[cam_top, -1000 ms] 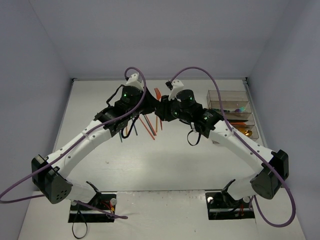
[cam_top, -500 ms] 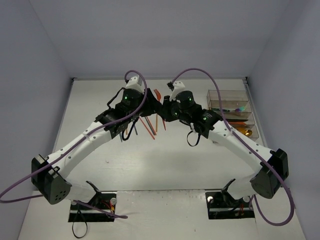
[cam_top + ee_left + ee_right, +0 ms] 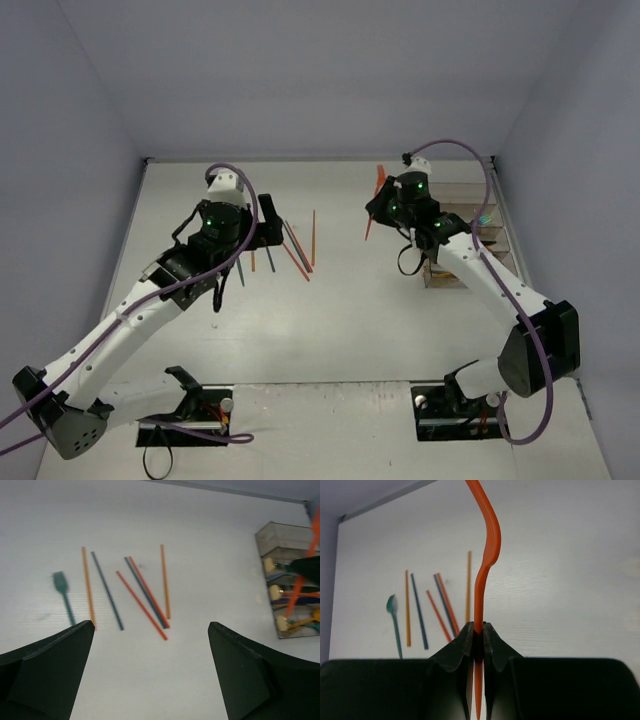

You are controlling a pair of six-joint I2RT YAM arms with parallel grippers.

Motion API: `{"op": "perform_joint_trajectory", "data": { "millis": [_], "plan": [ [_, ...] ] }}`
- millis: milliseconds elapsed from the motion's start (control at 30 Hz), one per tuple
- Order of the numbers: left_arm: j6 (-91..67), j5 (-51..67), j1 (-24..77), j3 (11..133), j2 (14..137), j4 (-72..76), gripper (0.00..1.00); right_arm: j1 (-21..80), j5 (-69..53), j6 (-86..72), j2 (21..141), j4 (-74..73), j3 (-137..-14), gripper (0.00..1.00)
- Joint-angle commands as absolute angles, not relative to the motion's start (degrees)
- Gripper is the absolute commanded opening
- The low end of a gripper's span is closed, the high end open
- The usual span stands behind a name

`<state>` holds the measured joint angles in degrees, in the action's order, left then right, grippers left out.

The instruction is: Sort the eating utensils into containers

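Observation:
My right gripper point(image 3: 477, 630) is shut on the handle of an orange fork point(image 3: 489, 550), held in the air just left of the containers point(image 3: 462, 232). In the top view the orange fork point(image 3: 374, 208) hangs tilted by the right gripper point(image 3: 386, 206). My left gripper point(image 3: 151, 626) is open and empty, above bare table in front of several loose chopsticks point(image 3: 145, 602) in orange, navy and red. A teal fork point(image 3: 62, 592) lies left of them. The containers point(image 3: 286, 555) hold some utensils.
The chopsticks point(image 3: 297, 250) lie mid-table between the two arms. White walls close the table on three sides. Purple cables loop over both arms.
The left gripper opened and drew back to the left, away from the right one. The right arm swung right toward the containers, carrying the orange fork.

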<state>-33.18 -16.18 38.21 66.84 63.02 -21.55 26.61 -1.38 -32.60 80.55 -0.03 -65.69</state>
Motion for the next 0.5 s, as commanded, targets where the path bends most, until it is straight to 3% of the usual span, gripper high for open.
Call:
{"op": "perform_joint_trajectory", "data": {
  "millis": [0, 300, 467],
  "plan": [
    [-25.3, -22.4, 33.4, 63.6, 57.5, -24.5, 0.97, 18.8, 3.6, -42.7, 79.0, 3.6, -63.0, 0.00],
    [-18.9, -20.1, 21.1, 53.0, 48.4, -28.4, 0.97, 3.7, 11.0, -56.1, 82.3, 4.6, -58.0, 0.00],
    [-18.6, -20.6, 20.0, 48.9, 46.7, -28.8, 0.97, -0.7, 13.8, -60.7, 86.6, 5.1, -59.4, 0.00]
  ]
}}
